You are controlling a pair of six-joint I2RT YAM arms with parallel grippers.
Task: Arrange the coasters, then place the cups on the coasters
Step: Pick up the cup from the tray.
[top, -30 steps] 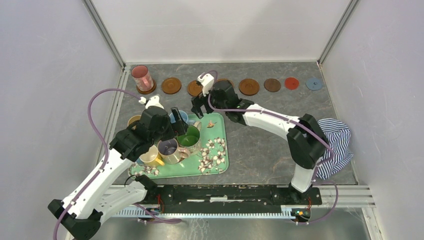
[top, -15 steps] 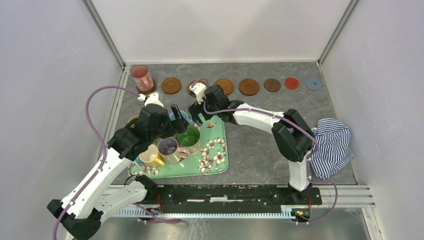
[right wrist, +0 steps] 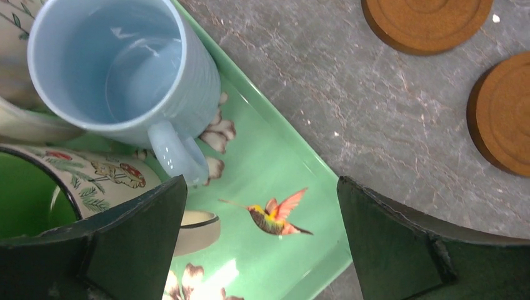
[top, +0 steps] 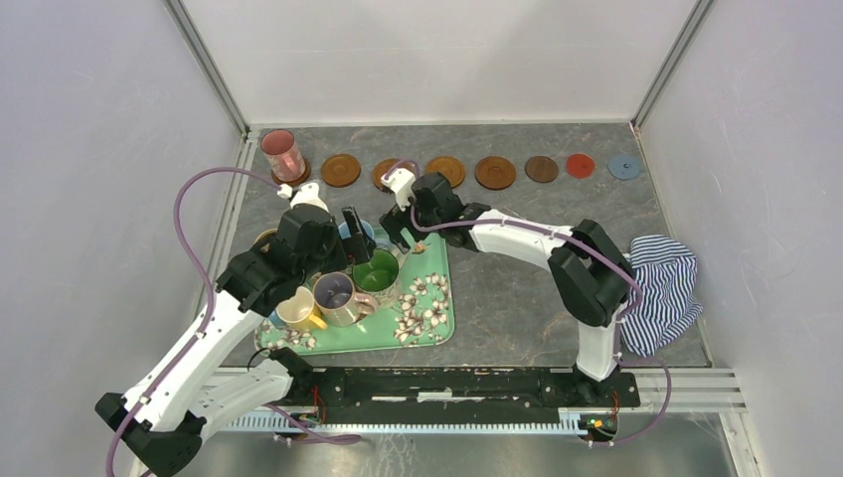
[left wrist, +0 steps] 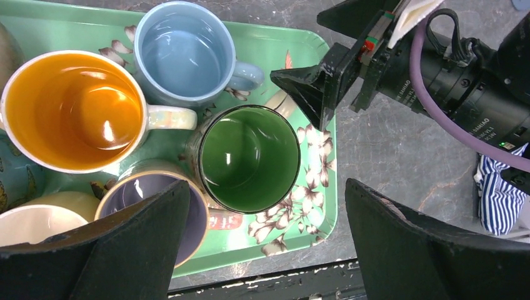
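Right pincer [right wrist: 261, 187] moved over tray [right wrist: 281, 156] corner (agape, empty); left pincer [left wrist: 267, 187] agape above green cup [left wrist: 250, 156].

Printed lettering is visible in the left wrist view only.

1. Black cylindrical joint housing of the right arm [left wrist: 437, 78]: small white print runs along the casing. The characters "AMIAO" can be read. The start of the word is lost at the edge of the casing.
2. Second black housing segment of the same arm [left wrist: 500, 115], next along the arm: the same white "AMIAO" print appears again. Shorter lines of white print stand directly beneath it and are too small to read.

In the top external and right wrist views, no lettering can be read.
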